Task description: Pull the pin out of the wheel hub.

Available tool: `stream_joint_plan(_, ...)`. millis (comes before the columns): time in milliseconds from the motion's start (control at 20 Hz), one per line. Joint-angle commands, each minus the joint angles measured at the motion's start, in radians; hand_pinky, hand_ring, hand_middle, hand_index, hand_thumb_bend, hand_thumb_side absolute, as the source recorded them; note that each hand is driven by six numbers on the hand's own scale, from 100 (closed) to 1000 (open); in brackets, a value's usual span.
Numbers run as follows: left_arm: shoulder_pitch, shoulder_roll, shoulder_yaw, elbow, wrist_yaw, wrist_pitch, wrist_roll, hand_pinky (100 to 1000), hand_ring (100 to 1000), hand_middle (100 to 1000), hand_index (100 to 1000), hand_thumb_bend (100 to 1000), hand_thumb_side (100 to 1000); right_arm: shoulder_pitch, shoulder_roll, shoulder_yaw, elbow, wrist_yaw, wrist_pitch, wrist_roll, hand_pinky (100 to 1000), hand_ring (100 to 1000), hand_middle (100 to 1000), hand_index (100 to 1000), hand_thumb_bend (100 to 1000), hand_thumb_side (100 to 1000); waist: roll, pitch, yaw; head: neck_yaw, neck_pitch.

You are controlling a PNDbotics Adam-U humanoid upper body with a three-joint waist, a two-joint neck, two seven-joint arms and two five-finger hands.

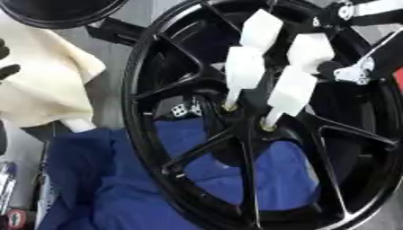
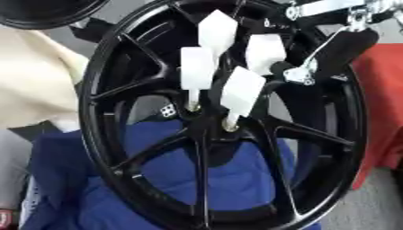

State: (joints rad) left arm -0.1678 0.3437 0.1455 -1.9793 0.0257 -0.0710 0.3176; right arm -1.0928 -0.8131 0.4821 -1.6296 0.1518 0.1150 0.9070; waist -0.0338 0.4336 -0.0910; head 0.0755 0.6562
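Right hand [image 2: 315, 63] comes in from the far right, black with silver joints, reaching to the far-right white pin [image 2: 265, 53]; we cannot tell whether its fingers are curled round it. We see four white pins, blocky and matte with thin stems, standing in the centre of the wheel hub [image 2: 206, 130], long axes running from the hub up and slightly right. That glossy black spoked wheel [image 1: 145, 134] lies over crumpled blue cloth [image 1: 94, 188]. Cream cloth [image 1: 39, 81] sits left, where dark fingertips [image 1: 6, 69] show at the edge.
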Motion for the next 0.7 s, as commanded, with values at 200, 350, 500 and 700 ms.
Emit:
stream_joint_plan(200,-0.009,0.011,-0.001,-0.021,0.005,-0.003,-0.005,766,832,745,797,100,780,-0.029,-0.003,-0.009,0.016,0.02,0.002,0.0,821,833,795,921,100,132,0.001,-0.016,0.003,-0.002,-0.02)
stream_joint_plan(350,-0.009,0.01,-0.001,-0.021,0.004,-0.003,-0.006,766,832,745,796,100,780,-0.032,0.004,-0.01,0.021,0.022,0.002,0.0,801,807,768,908,100,113,0.001,-0.015,0.005,-0.002,-0.02)
stream_joint_plan(500,-0.008,0.009,-0.001,-0.021,0.004,-0.002,-0.006,766,832,745,796,100,781,-0.034,0.007,-0.013,0.023,0.015,0.004,0.0,768,770,694,875,100,100,0.0,-0.014,0.006,-0.001,-0.02)
stream_joint_plan(700,-0.009,0.007,0.0,-0.021,0.005,-0.002,-0.006,767,832,745,796,100,781,-0.035,0.009,-0.016,0.018,0.0,0.007,-0.008,736,724,566,774,100,100,-0.001,-0.013,0.008,0.0,-0.021)
